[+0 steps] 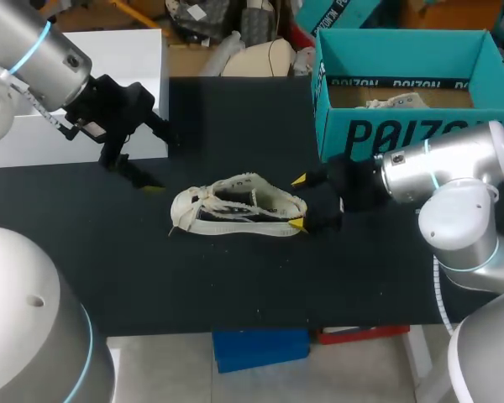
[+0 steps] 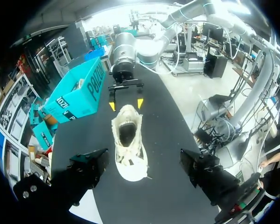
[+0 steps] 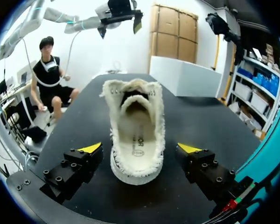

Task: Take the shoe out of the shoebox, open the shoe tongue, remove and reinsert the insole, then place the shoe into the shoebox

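A cream canvas shoe (image 1: 235, 206) lies upright on the black table (image 1: 235, 277), heel toward my right arm and toe toward my left. My right gripper (image 1: 297, 201) is open, its yellow tips standing on either side of the heel without touching it. In the right wrist view the shoe (image 3: 137, 135) shows its insole, and the heel sits between the spread fingers of the right gripper (image 3: 140, 149). My left gripper (image 1: 155, 159) is open and hovers above the table beyond the toe. From the left wrist the shoe (image 2: 128, 147) lies ahead of the left gripper (image 2: 143, 158).
The open teal shoebox (image 1: 403, 134) stands at the back right, behind my right arm, with another cream shoe inside. A white box (image 1: 109, 50) sits at the back left, behind my left gripper. Bare table stretches in front of the shoe.
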